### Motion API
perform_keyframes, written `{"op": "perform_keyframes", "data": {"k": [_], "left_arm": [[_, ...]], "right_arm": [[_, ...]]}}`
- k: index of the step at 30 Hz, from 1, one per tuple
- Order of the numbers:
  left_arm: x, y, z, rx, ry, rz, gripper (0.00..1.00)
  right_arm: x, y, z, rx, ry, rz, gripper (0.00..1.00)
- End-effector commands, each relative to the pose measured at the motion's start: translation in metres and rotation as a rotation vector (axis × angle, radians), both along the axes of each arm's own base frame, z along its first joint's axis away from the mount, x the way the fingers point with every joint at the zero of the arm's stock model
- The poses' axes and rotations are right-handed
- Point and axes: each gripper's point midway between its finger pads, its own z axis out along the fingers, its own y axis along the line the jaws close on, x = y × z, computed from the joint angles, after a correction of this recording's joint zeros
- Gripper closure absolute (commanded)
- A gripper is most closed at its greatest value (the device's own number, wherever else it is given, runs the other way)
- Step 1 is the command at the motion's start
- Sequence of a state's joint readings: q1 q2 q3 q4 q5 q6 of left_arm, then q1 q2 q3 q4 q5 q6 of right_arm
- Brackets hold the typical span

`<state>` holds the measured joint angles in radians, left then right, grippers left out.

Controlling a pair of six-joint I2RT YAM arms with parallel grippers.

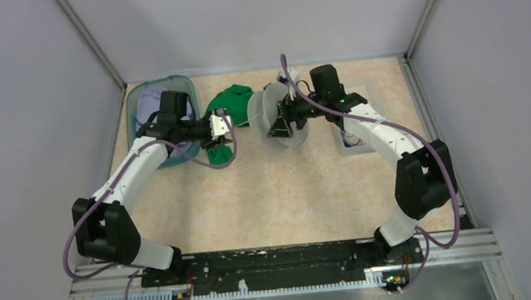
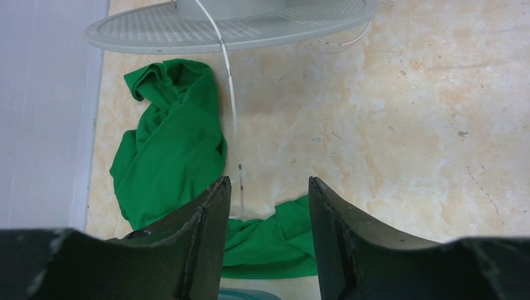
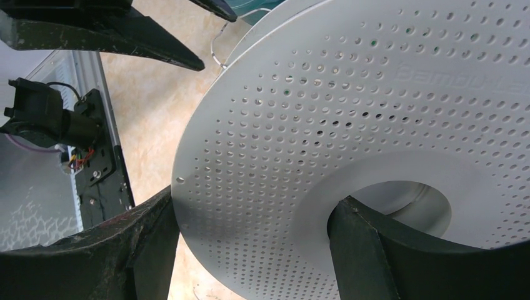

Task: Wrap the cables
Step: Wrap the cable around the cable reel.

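The right hand (image 3: 253,206) clamped the spool (image 3: 350,94) by its flange while the left hand (image 2: 269,184), jaws spread, straddled the whitish cable (image 2: 232,106) sticking out into the air, so winding looked barely begun.

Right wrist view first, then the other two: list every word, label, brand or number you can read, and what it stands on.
"Bambu La": faint raised lettering on the perforated flange of the pale-grey spool, cut off at the right edge of the right wrist view.
Top and left wrist views: no text to read.
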<state>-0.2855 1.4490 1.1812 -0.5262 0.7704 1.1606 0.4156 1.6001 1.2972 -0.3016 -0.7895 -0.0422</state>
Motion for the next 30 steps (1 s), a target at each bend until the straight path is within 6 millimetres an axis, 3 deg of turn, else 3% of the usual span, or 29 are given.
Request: {"op": "perform_keyframes", "data": {"k": [1,5,11,14,18,22,26,30], "left_arm": [[0.015,-0.011,0.015,-0.035,-0.087,-0.049,0.46],[0.020,-0.014,0.011,-0.038,-0.079,-0.059,0.54],[0.009,-0.019,0.003,-0.076,0.013,-0.059,0.86],[-0.003,-0.034,0.013,-0.188,0.132,-0.017,0.99],[-0.035,-0.065,0.024,-0.296,0.326,0.004,1.00],[-0.053,-0.091,0.021,-0.309,0.462,0.061,1.00],[-0.058,-0.103,0.028,-0.386,0.548,0.098,1.00],[-0.050,-0.108,0.025,-0.468,0.581,0.150,1.00]], "right_arm": [[0.008,0.005,0.039,0.069,-0.132,0.042,1.00],[0.007,0.006,0.039,0.073,-0.129,0.045,1.00],[0.013,0.007,0.047,0.091,-0.122,-0.002,1.00],[0.022,0.010,0.053,0.122,-0.092,-0.049,1.00],[0.041,0.015,0.066,0.167,-0.053,-0.130,1.00],[0.055,0.022,0.082,0.222,-0.013,-0.176,1.00],[0.062,0.028,0.093,0.280,0.033,-0.186,1.00],[0.061,0.033,0.104,0.335,0.078,-0.159,1.00]]}}
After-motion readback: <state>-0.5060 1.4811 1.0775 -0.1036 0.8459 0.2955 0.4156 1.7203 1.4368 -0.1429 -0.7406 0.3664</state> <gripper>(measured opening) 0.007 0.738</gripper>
